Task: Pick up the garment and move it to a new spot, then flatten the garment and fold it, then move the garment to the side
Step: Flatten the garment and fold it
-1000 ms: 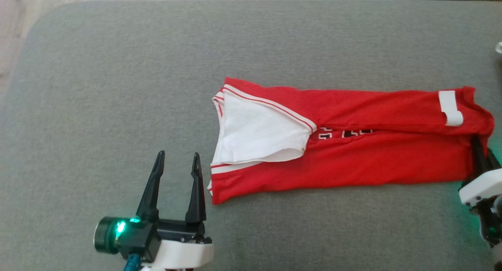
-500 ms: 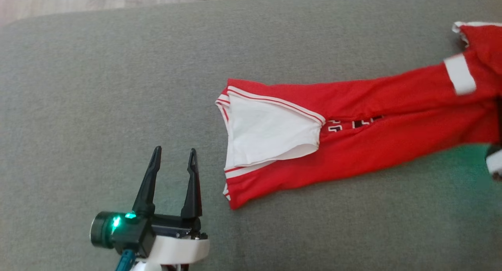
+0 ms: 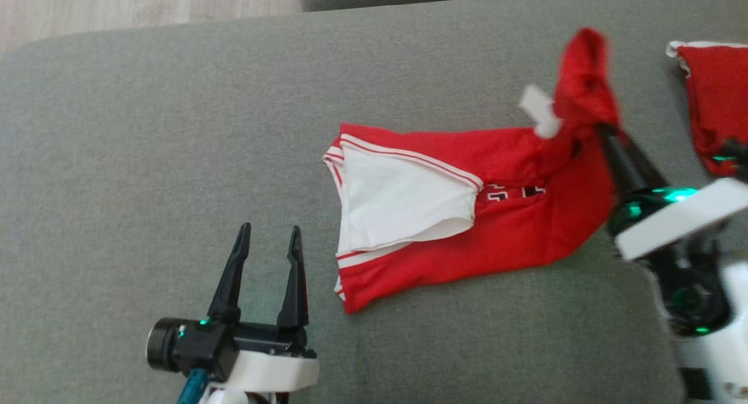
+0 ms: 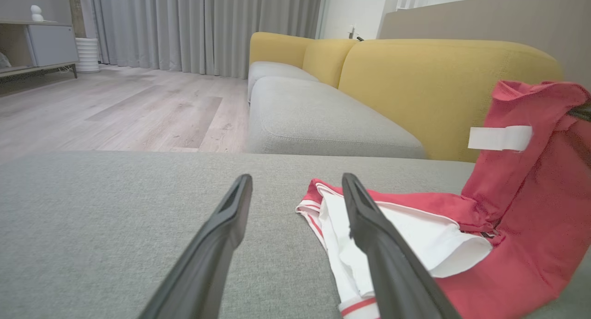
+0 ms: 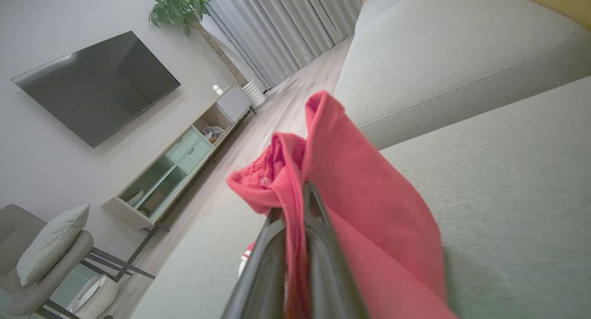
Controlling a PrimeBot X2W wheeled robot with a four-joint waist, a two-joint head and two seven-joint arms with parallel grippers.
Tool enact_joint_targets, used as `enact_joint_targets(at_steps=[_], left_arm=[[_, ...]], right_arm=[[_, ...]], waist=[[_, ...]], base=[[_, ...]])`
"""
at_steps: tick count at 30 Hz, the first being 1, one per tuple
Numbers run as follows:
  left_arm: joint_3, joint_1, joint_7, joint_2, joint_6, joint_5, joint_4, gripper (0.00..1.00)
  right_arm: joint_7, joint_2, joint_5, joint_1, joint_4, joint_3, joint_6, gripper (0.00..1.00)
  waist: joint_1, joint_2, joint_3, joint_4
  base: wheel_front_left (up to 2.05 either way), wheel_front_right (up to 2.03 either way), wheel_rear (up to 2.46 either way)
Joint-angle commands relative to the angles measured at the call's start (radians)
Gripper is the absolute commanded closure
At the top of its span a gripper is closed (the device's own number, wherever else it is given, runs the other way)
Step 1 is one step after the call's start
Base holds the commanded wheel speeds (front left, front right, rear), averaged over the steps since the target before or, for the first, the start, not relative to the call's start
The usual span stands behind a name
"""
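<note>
The garment (image 3: 514, 228), a red jersey with white trim and a white inner panel (image 3: 403, 199), lies on the grey cushion (image 3: 175, 129). Its left part is flat. Its right end is bunched and raised above the cushion, with a white tag (image 3: 540, 114) sticking out. My right gripper (image 3: 602, 132) is shut on that raised end; in the right wrist view the red cloth (image 5: 360, 180) drapes over the closed fingers (image 5: 300, 199). My left gripper (image 3: 269, 240) stands open on the cushion, just left of the garment's lower left corner, holding nothing. The left wrist view shows the garment (image 4: 531, 226) to the right of the open left gripper (image 4: 295, 180).
Another red cloth (image 3: 716, 94) lies at the far right of the cushion. Wooden floor (image 3: 146, 6) runs past the cushion's far left edge. A yellow sofa back (image 4: 438, 79) and a second grey seat (image 4: 314, 125) stand beyond.
My right gripper has lifted the garment's right end off the cushion and carried it left, towards the middle. The left gripper has stayed open in place. The head camera shifted.
</note>
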Motion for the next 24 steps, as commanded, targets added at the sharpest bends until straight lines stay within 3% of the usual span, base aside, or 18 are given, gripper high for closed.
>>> enact_joint_targets(at_steps=[1, 8, 15, 16, 17, 24], left_arm=[[0.037, -0.007, -0.006, -0.011, -0.006, 0.011, -0.024, 0.0], [0.04, -0.01, -0.006, -0.023, -0.022, 0.01, -0.015, 0.0], [0.035, -0.008, -0.006, -0.029, -0.026, 0.002, -0.009, 0.0], [0.035, -0.008, -0.006, -0.029, -0.026, 0.0, -0.009, 0.0], [0.036, -0.008, -0.006, -0.029, -0.026, -0.001, -0.009, 0.0], [0.037, -0.014, -0.006, -0.03, -0.017, -0.015, -0.011, 0.0]], right_arm=[[0.009, 0.02, -0.017, -0.042, -0.048, 0.023, 0.007, 1.0], [0.076, 0.189, -0.105, -0.068, -0.054, 0.122, 0.007, 1.0], [0.118, 0.247, -0.169, -0.052, 0.031, 0.216, 0.007, 0.98], [0.122, 0.25, -0.176, -0.048, 0.046, 0.229, 0.007, 0.44], [0.119, 0.253, -0.18, -0.043, 0.062, 0.235, 0.007, 0.0], [-0.033, 0.258, -0.067, -0.046, 0.076, 0.247, 0.007, 0.0]], waist=[[0.0, 0.0, -0.002, 0.009], [0.0, 0.0, -0.004, 0.06], [0.0, 0.0, 0.002, 0.112], [0.0, 0.0, 0.004, 0.116], [0.0, 0.0, 0.006, 0.119], [0.0, 0.0, 0.01, 0.117]], base=[[0.0, 0.0, 0.0], [0.0, 0.0, 0.0], [0.0, 0.0, 0.0], [0.0, 0.0, 0.0], [0.0, 0.0, 0.0], [0.0, 0.0, 0.0]])
